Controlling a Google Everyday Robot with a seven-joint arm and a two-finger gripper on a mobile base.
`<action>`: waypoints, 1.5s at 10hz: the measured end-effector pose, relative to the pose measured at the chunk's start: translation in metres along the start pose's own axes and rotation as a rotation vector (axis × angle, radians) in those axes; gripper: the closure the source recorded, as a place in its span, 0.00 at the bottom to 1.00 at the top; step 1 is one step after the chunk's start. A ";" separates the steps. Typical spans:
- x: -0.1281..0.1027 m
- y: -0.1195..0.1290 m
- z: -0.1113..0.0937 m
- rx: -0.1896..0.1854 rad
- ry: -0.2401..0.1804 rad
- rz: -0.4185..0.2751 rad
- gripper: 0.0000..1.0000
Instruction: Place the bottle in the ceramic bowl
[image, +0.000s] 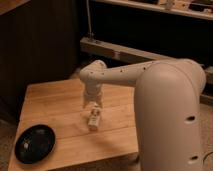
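Bowl (35, 144) sits on table (55, 102), front-left corner. Bottle (93, 120) on table near centre, right of and behind bowl, well apart from it. Gripper (92, 106) directly over bottle, at its top end. Arm (122, 75) reaches in from right. Ledge (117, 51) behind table.

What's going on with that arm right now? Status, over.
Gripper low over wooden table, just above small cream-white bottle. Bottle on table, not in glossy black ceramic bowl. Nothing between them.

The bottle (93, 120) outside the ceramic bowl (35, 144)
It sat on the counter (55, 100) under the claw (93, 107); the bowl (glossy black) lay well apart.
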 end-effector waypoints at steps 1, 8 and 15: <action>-0.001 -0.002 0.010 0.008 0.006 0.000 0.35; 0.000 -0.024 0.054 -0.003 0.068 0.045 0.35; 0.008 0.034 0.049 -0.221 0.068 -0.045 0.93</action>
